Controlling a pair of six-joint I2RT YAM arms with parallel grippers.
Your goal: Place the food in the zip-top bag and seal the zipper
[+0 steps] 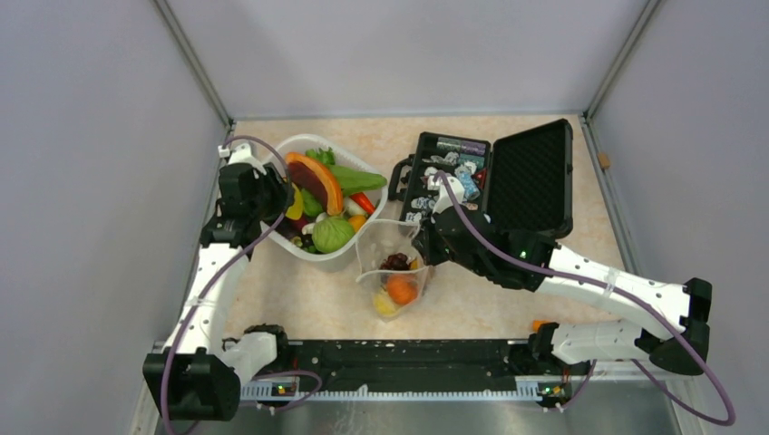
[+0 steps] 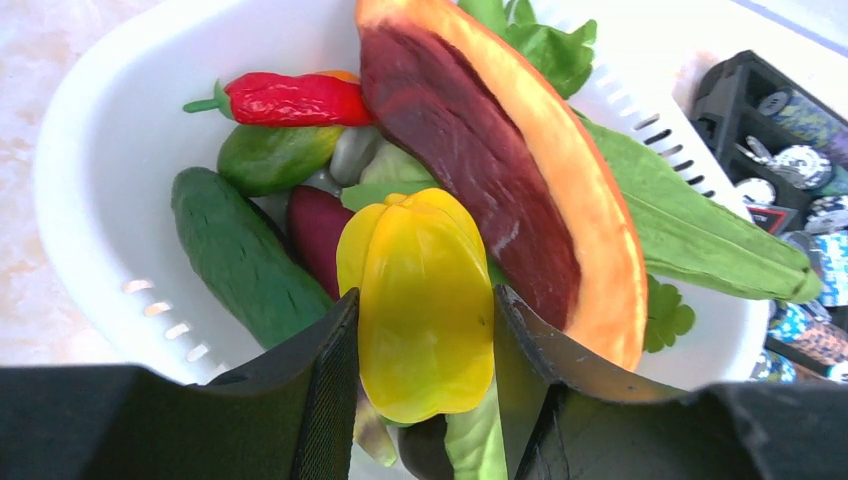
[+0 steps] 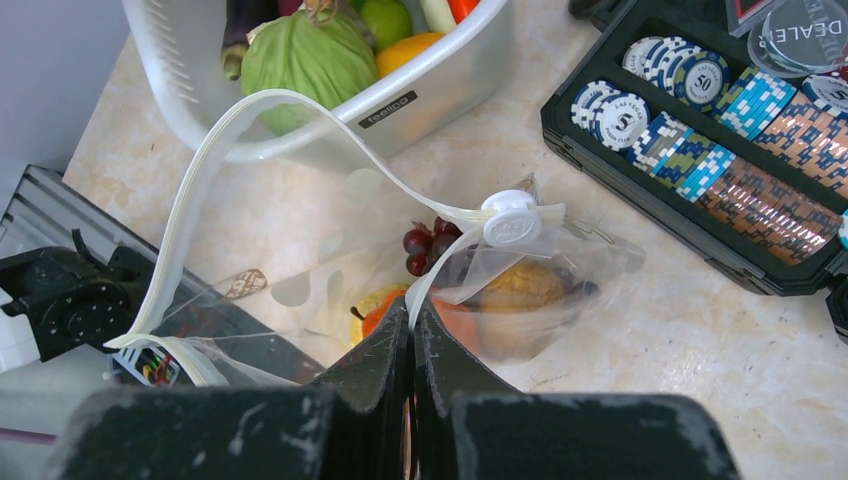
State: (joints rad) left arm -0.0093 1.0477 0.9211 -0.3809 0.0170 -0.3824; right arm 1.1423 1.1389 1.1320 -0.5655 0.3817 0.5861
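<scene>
Sitting between the white basket (image 1: 308,139) on the left and the black case (image 1: 530,177) on the right, the zip-top bag (image 1: 390,267) meets the right gripper (image 1: 424,246) at its right mouth edge, with a tangerine (image 1: 401,289) inside. The left gripper (image 1: 279,198) is at the basket's left rim.

From the left wrist, the fingers (image 2: 330,370) clasp a yellow starfruit (image 2: 420,260) from both sides, over the basket.

From the right wrist, the jaws press together on the bag's clear dotted film. The zipper (image 3: 190,220) gapes in a wide loop, its white slider (image 3: 511,218) just beyond the fingertips and the dark grapes (image 3: 425,242) below it.
</scene>
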